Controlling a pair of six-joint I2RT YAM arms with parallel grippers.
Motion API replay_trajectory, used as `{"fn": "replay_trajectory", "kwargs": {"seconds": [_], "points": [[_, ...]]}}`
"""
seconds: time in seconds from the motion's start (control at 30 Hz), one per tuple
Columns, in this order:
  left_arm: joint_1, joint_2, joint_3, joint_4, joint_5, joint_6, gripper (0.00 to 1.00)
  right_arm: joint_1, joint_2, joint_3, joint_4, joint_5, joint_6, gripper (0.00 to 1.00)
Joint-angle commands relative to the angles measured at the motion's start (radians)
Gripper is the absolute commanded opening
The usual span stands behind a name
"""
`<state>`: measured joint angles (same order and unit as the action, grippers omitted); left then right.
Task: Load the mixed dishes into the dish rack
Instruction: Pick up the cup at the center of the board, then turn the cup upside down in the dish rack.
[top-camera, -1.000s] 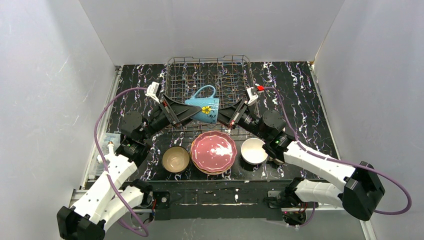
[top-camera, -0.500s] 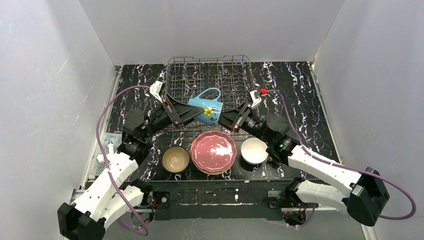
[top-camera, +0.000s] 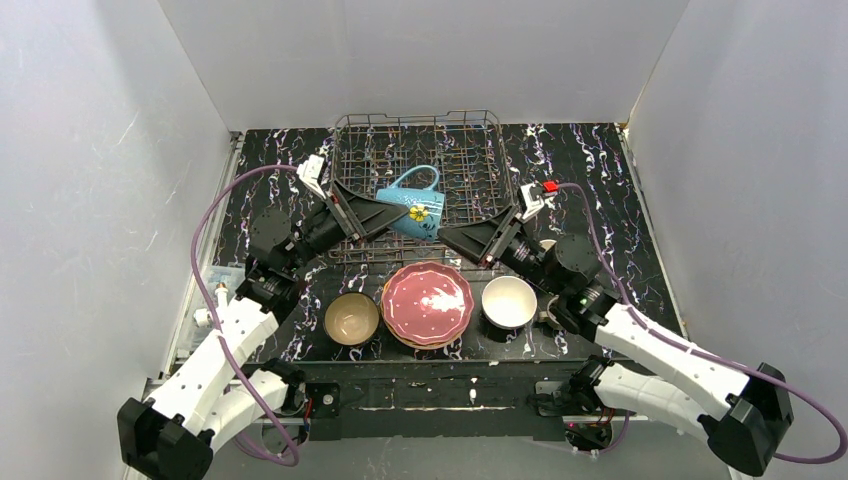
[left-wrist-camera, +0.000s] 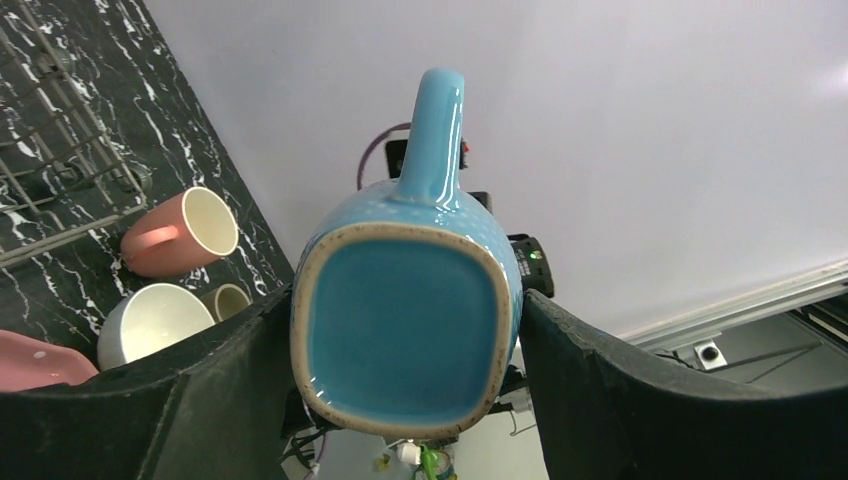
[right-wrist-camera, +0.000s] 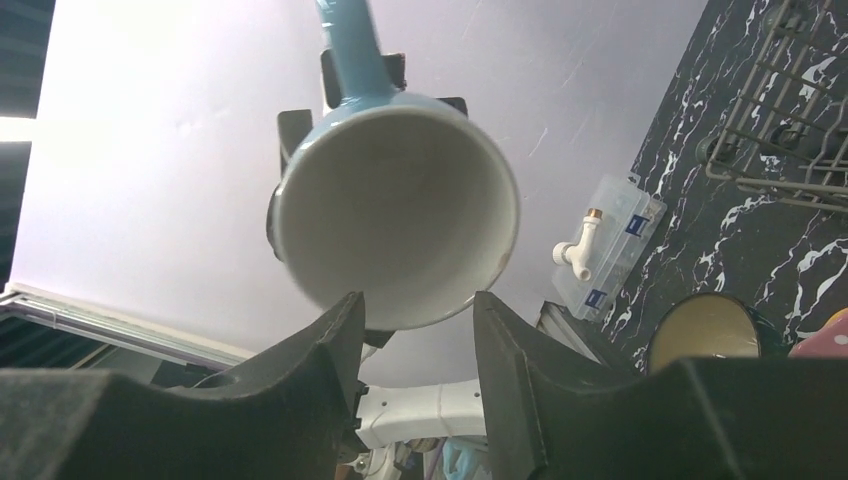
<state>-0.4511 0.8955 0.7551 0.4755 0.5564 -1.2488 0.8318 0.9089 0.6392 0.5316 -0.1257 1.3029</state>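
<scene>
Left gripper (top-camera: 393, 209) holds teal mug (left-wrist-camera: 405, 330), seemingly over dish rack (top-camera: 465, 150) near edge.

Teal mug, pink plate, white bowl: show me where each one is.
teal mug (top-camera: 412, 207): top view, its outer side
pink plate (top-camera: 427, 303): top view, its centre
white bowl (top-camera: 508, 301): top view, its inside

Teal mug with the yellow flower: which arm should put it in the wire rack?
Left. The left gripper clamps the teal ceramic mug well above the grey wire dish rack; the right gripper is open, gripping nothing.
</scene>
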Motion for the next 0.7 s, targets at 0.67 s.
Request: {"fn": "replay_trajectory", "kwargs": {"seconds": [0.67], "points": [[0.176,0.171,0.184,-0.130,-0.008,0.268,0.00,-0.036,-0.205,0.206,-0.611,0.189,-0.443,0.55]]}}
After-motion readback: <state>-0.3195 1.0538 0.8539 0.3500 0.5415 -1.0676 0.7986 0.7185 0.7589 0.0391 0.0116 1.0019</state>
